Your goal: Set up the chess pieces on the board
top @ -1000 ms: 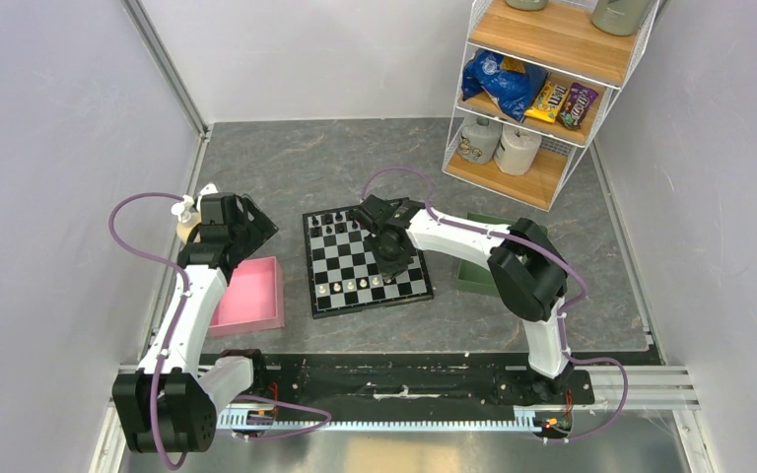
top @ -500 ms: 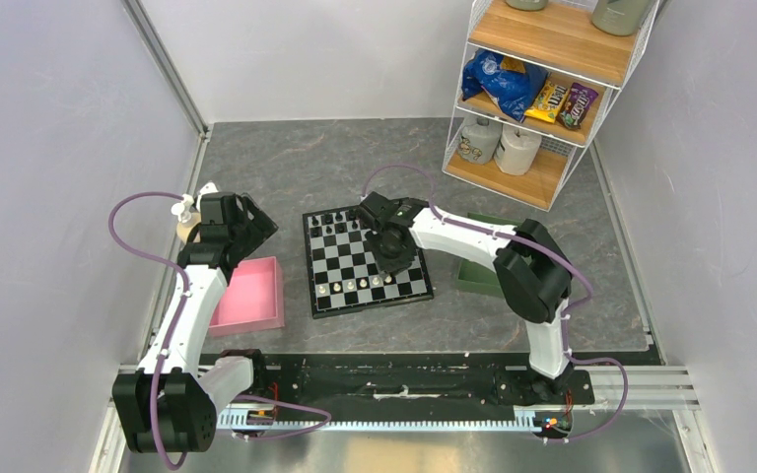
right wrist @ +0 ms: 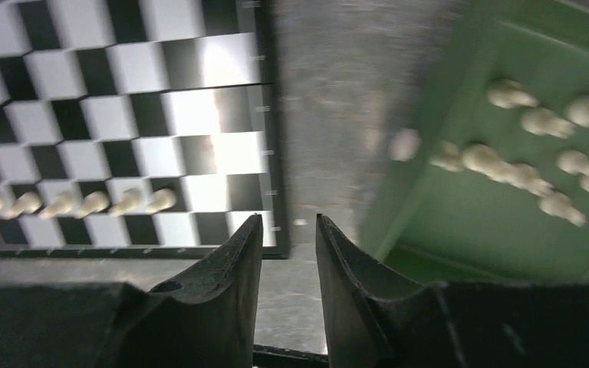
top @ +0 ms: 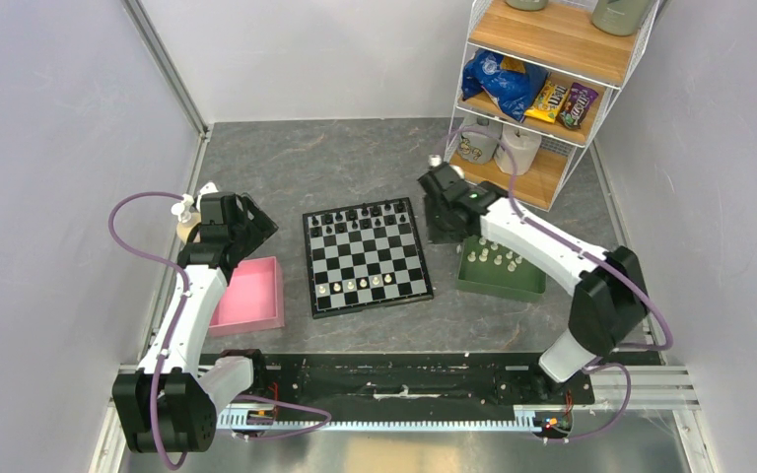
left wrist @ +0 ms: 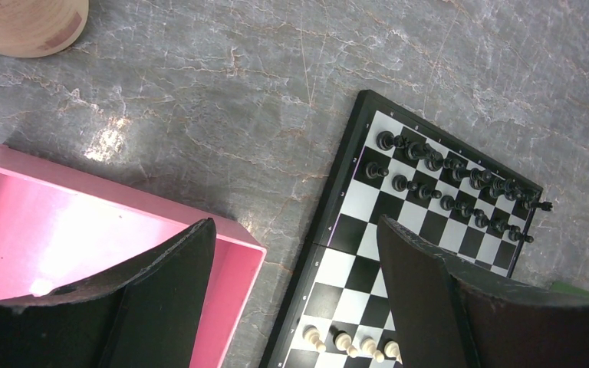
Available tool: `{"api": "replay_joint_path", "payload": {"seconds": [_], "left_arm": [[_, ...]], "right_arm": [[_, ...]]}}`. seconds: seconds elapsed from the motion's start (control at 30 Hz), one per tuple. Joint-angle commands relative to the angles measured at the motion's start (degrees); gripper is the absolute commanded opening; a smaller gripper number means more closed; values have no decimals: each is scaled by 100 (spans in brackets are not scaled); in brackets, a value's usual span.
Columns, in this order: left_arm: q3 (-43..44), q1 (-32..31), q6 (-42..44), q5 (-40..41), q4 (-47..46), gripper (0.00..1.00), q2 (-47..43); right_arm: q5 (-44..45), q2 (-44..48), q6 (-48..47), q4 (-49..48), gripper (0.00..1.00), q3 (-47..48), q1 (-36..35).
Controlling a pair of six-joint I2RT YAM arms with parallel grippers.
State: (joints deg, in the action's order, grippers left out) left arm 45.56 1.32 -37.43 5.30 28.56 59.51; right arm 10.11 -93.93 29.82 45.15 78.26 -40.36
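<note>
**A:** Where does the set stand?

**B:** The board (top: 367, 258) lies mid-tabletop. The black pieces (top: 360, 217) fill two rows along its far edge. A row of white pieces (top: 355, 286) sits just inside the near edge, and the squares at that row's right end are bare.

**A:** Why is the right gripper (top: 440, 225) off the board?

**B:** More spare white pieces (top: 498, 258) lie loose in the green tray (top: 493, 291), just off the board's right edge. The gripper hangs over the strip of tabletop between the two, so I'd judge it is going for another piece.

**A:** Is it carrying anything?

**B:** The overhead view can't say, because the wrist hides the fingers. The right wrist view, though blurred, shows them a slit apart with only bare tabletop between.

**A:** And the left gripper (top: 241, 225)?

**B:** It hangs near the far right corner of the pink tray (top: 251, 296), jaws wide apart and gripping nothing. It is probably parked there to leave the board free. Its wrist view shows the black rows sharply, and no piece in the part of the tray it sees. Only the overhead view takes in both trays and both arms together.
</note>
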Motion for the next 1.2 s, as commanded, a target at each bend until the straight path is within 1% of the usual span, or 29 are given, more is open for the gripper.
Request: {"api": "replay_joint_path", "payload": {"seconds": [0.0, 0.13, 0.27, 0.37, 0.43, 0.63, 0.83, 1.17], "left_arm": [[43, 18, 25, -134, -208, 84, -17], [54, 21, 43, -151, -263, 84, 13], [100, 21, 68, -153, -276, 84, 66], [128, 24, 78, -152, -319, 84, 114], [133, 23, 86, -185, -357, 84, 160], [156, 21, 113, -194, -360, 84, 206], [153, 19, 113, -185, -360, 84, 239], [208, 22, 113, -175, -368, 84, 279]], "right_arm": [[344, 597, 365, 150, 39, -638, 850], [206, 898, 392, 159, 40, -1141, 1831], [-336, 1086, 398, 109, 39, -1503, 2890], [-516, 1107, 312, 9, 39, -1613, 3475], [-489, 979, 267, 5, 39, -1566, 3697], [-364, 789, 274, -19, 35, -1684, 4238], [-409, 436, 147, -164, 31, -1729, 4308], [-518, 28, 125, -415, 32, -1736, 4308]]}}
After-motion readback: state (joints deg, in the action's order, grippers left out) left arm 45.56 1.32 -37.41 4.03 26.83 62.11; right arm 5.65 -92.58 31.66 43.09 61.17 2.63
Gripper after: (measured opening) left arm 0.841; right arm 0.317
